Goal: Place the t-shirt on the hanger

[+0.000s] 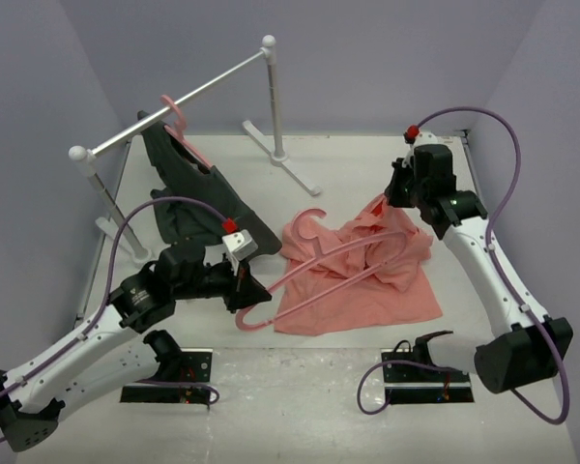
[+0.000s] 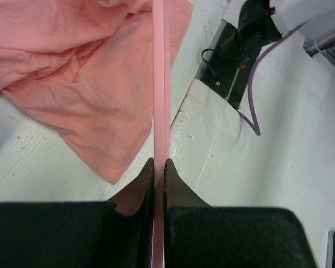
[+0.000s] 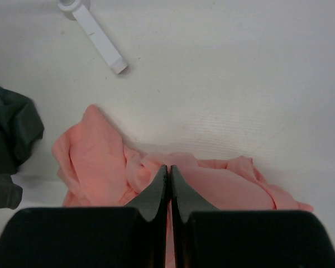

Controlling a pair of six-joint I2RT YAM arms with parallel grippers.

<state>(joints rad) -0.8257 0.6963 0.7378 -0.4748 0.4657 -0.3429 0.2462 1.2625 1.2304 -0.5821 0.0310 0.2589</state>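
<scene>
Clamping narrowly on one bar of the thin pink plastic triangular hanger (image 2: 161, 84) with the left gripper (image 2: 159, 162), bottom centre of the left wrist view. Bar running straight up the frame, past the crumpled salmon-pink fabric t-shirt (image 2: 84, 72) at upper left.

Top view: left gripper (image 1: 244, 282) sitting left of centre, gripping the hanger (image 1: 319, 264) near its lower-left corner. Hanger lying diagonally across the t-shirt (image 1: 367, 290), hook pointing up at frame centre.

Pinching a fold of the t-shirt (image 3: 100, 162) with the right gripper (image 3: 168, 167), fingers pressed together on fabric, bottom centre of the right wrist view.

Top view: right gripper (image 1: 382, 203) hanging right of centre, holding the shirt's upper edge raised off the white table (image 1: 348, 387).

Sitting at upper left: dark grey garment (image 1: 188, 193) on a second pink hanger (image 1: 179, 121), hooked over a white rail rack (image 1: 193, 97).
</scene>
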